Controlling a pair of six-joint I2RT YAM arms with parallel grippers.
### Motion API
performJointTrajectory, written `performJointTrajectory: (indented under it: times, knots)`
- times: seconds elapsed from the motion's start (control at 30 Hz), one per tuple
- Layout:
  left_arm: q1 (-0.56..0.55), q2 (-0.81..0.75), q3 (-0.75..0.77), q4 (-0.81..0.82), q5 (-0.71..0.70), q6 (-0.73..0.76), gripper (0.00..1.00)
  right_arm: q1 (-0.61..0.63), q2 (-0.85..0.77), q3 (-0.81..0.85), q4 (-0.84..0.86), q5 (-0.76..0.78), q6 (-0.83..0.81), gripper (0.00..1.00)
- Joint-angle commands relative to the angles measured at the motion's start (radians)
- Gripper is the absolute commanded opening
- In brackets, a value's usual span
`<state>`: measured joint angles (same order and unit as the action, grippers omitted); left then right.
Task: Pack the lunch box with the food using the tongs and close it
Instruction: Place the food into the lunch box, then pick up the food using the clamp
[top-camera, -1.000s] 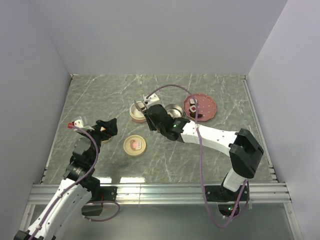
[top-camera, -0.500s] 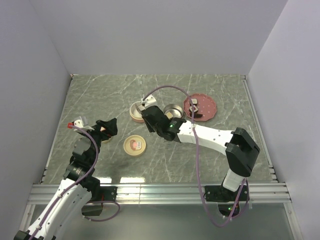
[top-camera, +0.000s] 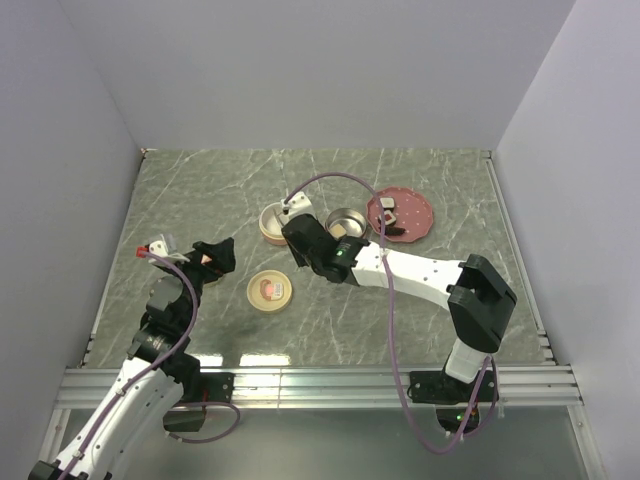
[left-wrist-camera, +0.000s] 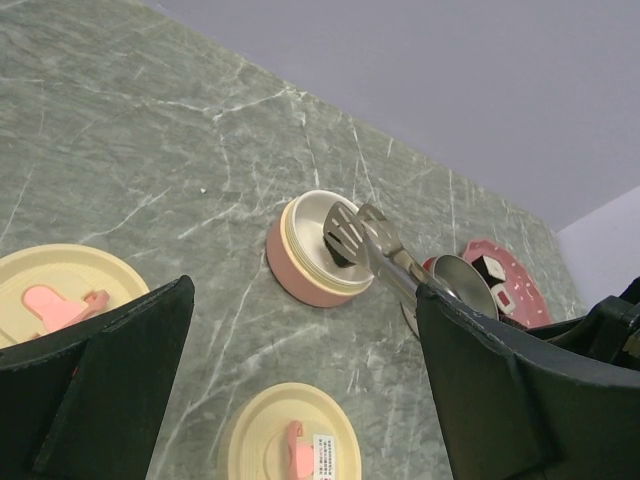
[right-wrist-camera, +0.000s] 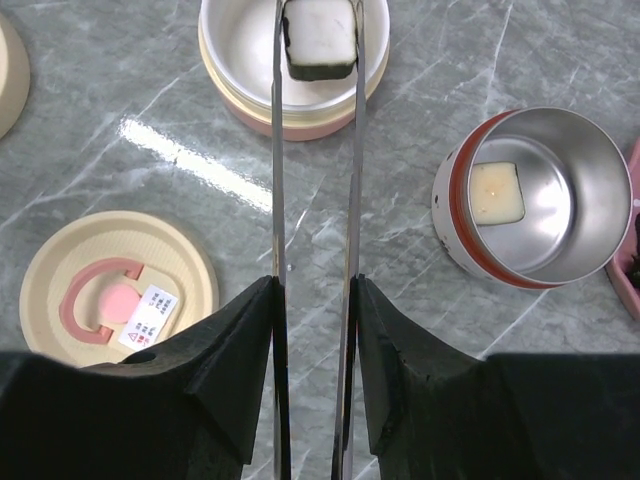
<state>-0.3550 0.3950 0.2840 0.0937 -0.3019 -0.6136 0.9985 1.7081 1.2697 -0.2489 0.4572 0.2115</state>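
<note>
My right gripper (right-wrist-camera: 315, 290) is shut on the tongs (right-wrist-camera: 277, 150), one thin arm against each finger. The tongs' tips straddle a white, dark-rimmed piece of food (right-wrist-camera: 320, 38) that lies inside the pink lunch box bowl (right-wrist-camera: 230, 80). Whether the tips still press on it I cannot tell. A pale piece (right-wrist-camera: 497, 192) sits in the red-rimmed steel bowl (right-wrist-camera: 590, 200). More food (top-camera: 388, 213) lies on the pink plate (top-camera: 415, 225). My left gripper (left-wrist-camera: 303, 300) is open and holds nothing, off to the left of the bowls.
A cream lid with a pink emblem (right-wrist-camera: 118, 300) lies on the table in front of the pink bowl. A second cream lid (left-wrist-camera: 60, 290) sits by my left gripper. Grey walls close in the table on three sides.
My right arm has shifted a little left with the tongs, over the pink bowl. The left arm has not moved.
</note>
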Motion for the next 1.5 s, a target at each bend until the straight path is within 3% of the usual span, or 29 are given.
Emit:
performJointTrajectory:
  times: [0.0,0.43,0.87,1.27,1.47]
  knots:
    - [-0.001,-0.004,-0.005,0.040,0.018,0.006,1.00,0.012,-0.008,0.048,0.034,0.041,0.003,0.46]
    - [-0.002,-0.012,-0.006,0.037,0.017,0.006,0.99,0.026,-0.053,0.022,0.059,0.070,0.006,0.47]
    - [-0.002,-0.008,-0.006,0.041,0.023,0.005,0.99,0.020,-0.255,-0.147,0.063,0.216,0.052,0.47]
    - [-0.001,-0.002,-0.006,0.046,0.033,0.006,0.99,-0.176,-0.521,-0.408,0.060,0.187,0.146,0.47]
    - [-0.002,-0.005,-0.006,0.043,0.030,0.005,0.99,-0.244,-0.541,-0.454,0.065,0.169,0.146,0.47]
